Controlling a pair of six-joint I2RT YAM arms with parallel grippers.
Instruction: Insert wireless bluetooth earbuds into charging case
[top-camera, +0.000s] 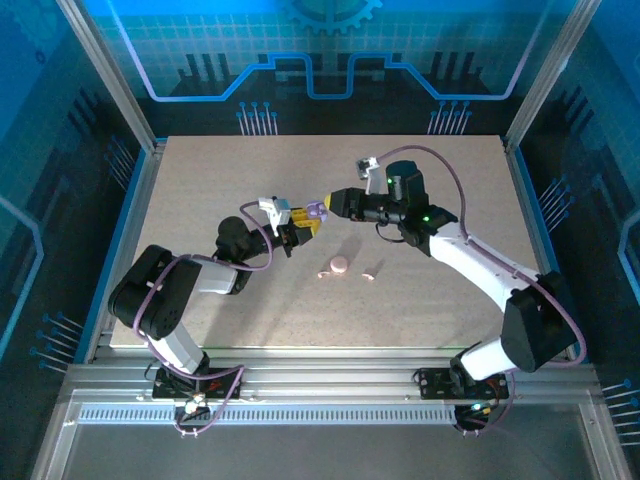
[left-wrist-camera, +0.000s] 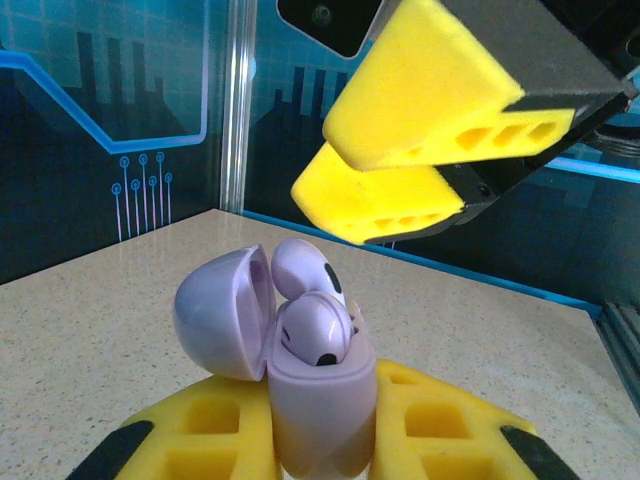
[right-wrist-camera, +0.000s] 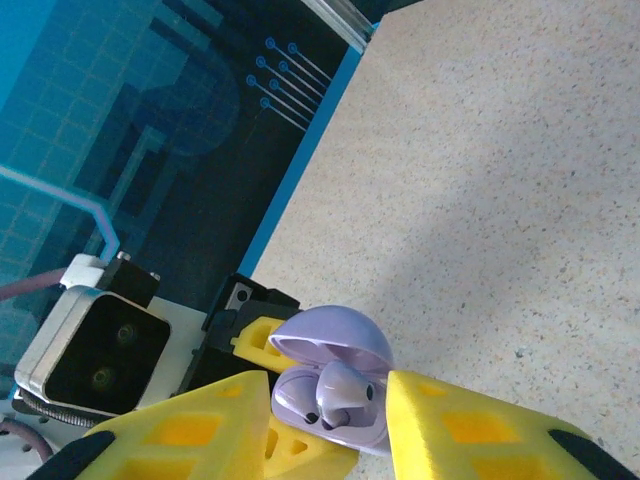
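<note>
- My left gripper (top-camera: 302, 224) clamps its yellow foam pads on the glossy lilac clamshell charging case (left-wrist-camera: 320, 400), held upright left of the table's centre with its domed lid hinged open.
- Two smooth lilac stemmed earbuds (left-wrist-camera: 315, 335) sit in its mouth, one standing higher than the other.
- My right gripper (left-wrist-camera: 330, 165) hovers just beyond the case, jaws slightly parted and empty.
- Nearer to me, a round pink case (top-camera: 340, 265) lies on the speckled beige tabletop (top-camera: 200, 180).

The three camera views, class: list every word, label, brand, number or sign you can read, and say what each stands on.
No text can be read.
The lilac case and the earbuds in it show no marking.
The blue backdrop carries only line, dot and gear graphics, with no letters or numbers.
The pink case on the table is too small to tell.
</note>
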